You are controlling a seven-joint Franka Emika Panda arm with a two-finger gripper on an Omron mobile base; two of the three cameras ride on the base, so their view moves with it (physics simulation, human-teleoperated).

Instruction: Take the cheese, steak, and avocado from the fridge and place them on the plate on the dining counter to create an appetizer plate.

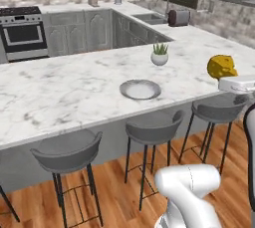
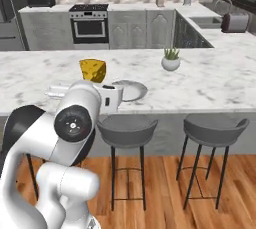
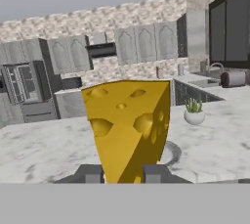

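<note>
The cheese (image 3: 129,125), a yellow wedge with holes, is pinched between my gripper's (image 3: 122,174) two dark fingertips (image 3: 89,173), so the gripper is shut on it. From the base views the cheese (image 1: 221,66) (image 2: 93,70) hangs above the near edge of the dining counter (image 1: 60,92) (image 2: 215,83), to the right of the plate in the left base view. The round grey plate (image 1: 140,89) (image 2: 132,91) lies empty on the marble, and its rim (image 3: 172,152) peeks out behind the cheese in the hand view. The steak and the avocado are out of view.
A white pot with a green plant (image 1: 160,55) (image 2: 171,60) stands just beyond the plate. Grey stools (image 1: 67,152) (image 1: 153,127) (image 1: 219,107) line the counter's near side. A stove (image 1: 21,30), a sink and a toaster (image 1: 178,18) sit on the far worktop.
</note>
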